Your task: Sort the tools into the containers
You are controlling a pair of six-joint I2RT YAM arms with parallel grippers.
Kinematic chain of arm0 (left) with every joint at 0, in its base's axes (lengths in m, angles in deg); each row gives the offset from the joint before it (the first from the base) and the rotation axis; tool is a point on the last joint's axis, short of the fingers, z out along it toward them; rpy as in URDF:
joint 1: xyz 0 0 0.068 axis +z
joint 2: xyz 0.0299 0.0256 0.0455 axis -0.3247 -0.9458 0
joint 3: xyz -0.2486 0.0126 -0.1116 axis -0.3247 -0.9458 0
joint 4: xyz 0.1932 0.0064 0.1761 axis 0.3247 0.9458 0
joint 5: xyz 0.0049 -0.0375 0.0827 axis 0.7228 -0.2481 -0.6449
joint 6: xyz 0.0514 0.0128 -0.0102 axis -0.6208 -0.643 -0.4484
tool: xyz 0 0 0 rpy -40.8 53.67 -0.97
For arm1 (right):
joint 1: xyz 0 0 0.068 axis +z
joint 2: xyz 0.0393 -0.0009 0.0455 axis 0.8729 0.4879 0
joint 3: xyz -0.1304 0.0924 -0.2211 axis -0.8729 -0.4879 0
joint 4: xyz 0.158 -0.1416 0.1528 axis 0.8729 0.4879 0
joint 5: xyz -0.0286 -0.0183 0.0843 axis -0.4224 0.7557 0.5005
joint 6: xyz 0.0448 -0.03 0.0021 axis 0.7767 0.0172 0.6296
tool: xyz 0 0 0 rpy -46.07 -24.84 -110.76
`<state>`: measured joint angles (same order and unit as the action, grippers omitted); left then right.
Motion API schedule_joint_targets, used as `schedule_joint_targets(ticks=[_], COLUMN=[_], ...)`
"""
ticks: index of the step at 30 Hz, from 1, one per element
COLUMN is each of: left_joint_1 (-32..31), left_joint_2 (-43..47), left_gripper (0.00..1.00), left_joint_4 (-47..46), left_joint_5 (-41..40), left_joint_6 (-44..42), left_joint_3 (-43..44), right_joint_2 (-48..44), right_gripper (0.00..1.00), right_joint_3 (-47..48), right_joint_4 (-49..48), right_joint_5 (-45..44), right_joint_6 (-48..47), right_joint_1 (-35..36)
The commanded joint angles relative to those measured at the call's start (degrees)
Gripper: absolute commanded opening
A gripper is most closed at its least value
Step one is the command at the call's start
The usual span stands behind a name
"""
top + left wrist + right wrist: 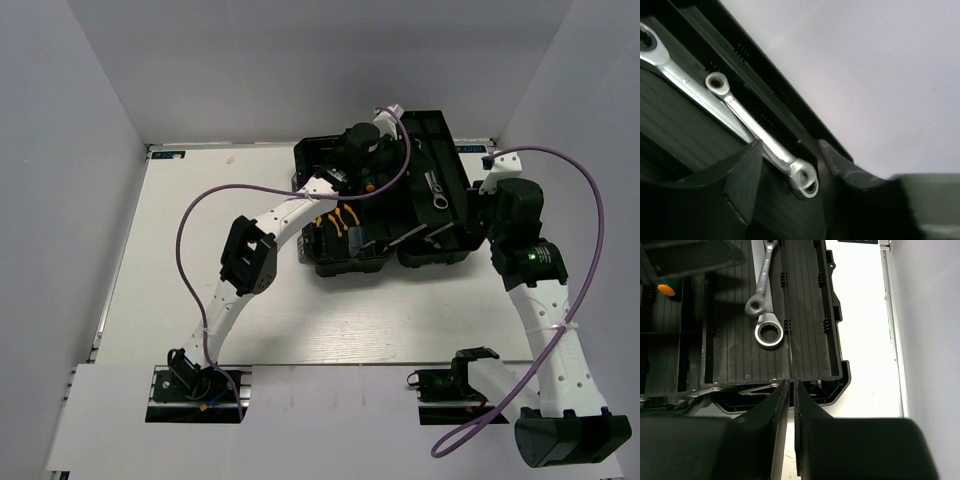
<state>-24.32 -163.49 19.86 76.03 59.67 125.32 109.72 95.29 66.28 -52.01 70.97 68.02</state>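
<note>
The left gripper [790, 145] stands with its jaws apart, astride the lower end of the shorter wrench [761, 134], and neither finger appears to touch it. That wrench lies across the top of the longer one on the ribbed floor of a long toolbox compartment [690, 150], close along the black side wall [755, 80]. The longer wrench [690, 82] is hard against it on the inner side, their shanks crossing near the fingers. Both look like plated steel: stiff, dense for their size, smooth and probably slippery, and in no danger from a firm squeeze. Being thin and flat, either one would best be taken across the narrow shank near its middle, with the fingertips down at the ribs. The wall and the neighbouring wrench leave little room for that. The right gripper [789, 382] hangs over the toolbox's near rim, its jaws almost together with only a thin slit between them and nothing in it. A green screwdriver handle [665, 287] shows in a compartment further left.
</note>
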Motion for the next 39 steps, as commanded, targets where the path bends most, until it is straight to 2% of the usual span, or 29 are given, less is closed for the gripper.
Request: schedule_joint_targets(ticks=[1, 2, 6, 7, 10, 11, 12, 13, 14, 15, 16, 17, 18, 19, 20, 21, 22, 23, 25, 28, 33, 36, 39], left_joint_1=[-0.2, -0.2, -0.2, -0.2, -0.2, -0.2, 0.7, 0.7, 2.3, 2.3, 3.0, 3.8, 4.3, 4.3, 5.2, 5.9, 5.9, 6.4, 7.1, 8.2, 8.8, 9.4, 9.9], left_joint_2=[2.2, 2.2, 5.3, 6.8, 16.8, 20.5, 29.1, 33.4, 37.6, 41.4, 48.1, 51.0, 53.5, 57.6, 59.2, 60.5, 61.6, 63.4, 65.1, 68.3, 70.2, 69.6, 68.3], left_gripper=[0.68, 0.7, 0.74, 0.74, 0.72, 0.59, 0.48, 0.31, 0.03, 0.0, 0.0, 0.0, 0.11, 0.29, 0.6, 0.68, 0.73, 0.77, 0.79, 0.81, 0.81, 0.81, 0.82], left_joint_4=[1.0, 1.7, 2.7, 4.1, 9.0, 9.0, 9.0, 8.2, 8.2, 10.1, 11.8, 14.1, 15.4, 17.9, 19.1, 20.2, 21.3, 23.1, 23.7, 23.7, 20.3, 19.7, 19.2], left_joint_5=[-1.5, -1.5, -1.5, -2.6, -7.2, -8.5, -9.6, -11.7, -14.5, -18.1, -24.1, -25.6, -27.2, -29.9, -30.5, -30.5, -31.3, -32.1, -32.1, -32.1, -31.5, -30.2, -29.6], left_joint_6=[-0.4, -1.0, -2.8, -4.7, -10.5, -11.2, -11.2, -11.2, -11.2, -12.6, -13.4, -14.1, -14.7, -14.7, -15.5, -16.5, -17.0, -17.5, -18.2, -18.2, -18.2, -18.2, -18.2], left_joint_3=[5.0, 5.8, 7.7, 7.1, -0.5, -4.8, -10.0, -21.5, -26.5, -34.3, -38.0, -41.3, -47.0, -49.3, -53.0, -54.5, -55.8, -58.0, -60.4, -65.0, -70.6, -71.2, -71.2], right_joint_2=[-1.2, -1.2, -0.6, 0.3, 3.8, 4.5, 7.4, 8.4, 9.5, 13.0, 14.0, 15.3, 18.6, 19.7, 22.5, 24.0, 24.6, 26.6, 27.7, 31.6, 41.6, 47.7, 52.1], right_gripper=[0.14, 0.18, 0.22, 0.24, 0.26, 0.26, 0.28, 0.28, 0.32, 0.33, 0.33, 0.36, 0.42, 0.47, 0.58, 0.58, 0.68, 0.7, 0.75, 0.75, 0.74, 0.72, 0.72], right_joint_3=[-0.4, -0.4, 0.7, 1.4, 3.3, 5.2, 5.9, 6.7, 9.3, 10.4, 12.1, 13.1, 14.8, 16.3, 17.4, 17.8, 17.6, 17.5, 15.7, 14.8, 21.9, 26.0, 29.4], right_joint_4=[-1.4, -1.3, -1.4, -1.3, -1.6, -1.5, -1.3, -0.8, 0.8, 1.4, 2.7, 3.3, 4.9, 6.3, 8.2, 9.0, 9.3, 9.4, 8.4, 5.4, 5.1, 5.4, 3.4], right_joint_5=[1.0, 0.7, -2.7, -6.8, -10.1, -9.9, -9.6, -7.7, -5.5, -3.0, -1.9, 2.6, 4.3, 6.3, 13.9, 16.5, 18.5, 24.1, 28.6, 32.0, 40.5, 38.8, 41.8], right_joint_6=[0.0, -0.5, -1.8, -2.1, -3.9, -4.3, -4.4, -4.2, -4.1, -3.9, -2.8, -2.4, -2.0, -1.8, -2.0, -3.0, -3.4, -5.4, -6.9, -10.2, -11.5, -10.8, -9.4], right_joint_1=[-0.6, -0.8, -1.6, -1.9, -5.2, -6.1, -9.8, -11.2, -12.3, -16.3, -17.7, -19.0, -22.4, -23.4, -25.8, -25.9, -27.1, -28.0, -29.3, -29.9, -29.9, -29.2, -29.3])
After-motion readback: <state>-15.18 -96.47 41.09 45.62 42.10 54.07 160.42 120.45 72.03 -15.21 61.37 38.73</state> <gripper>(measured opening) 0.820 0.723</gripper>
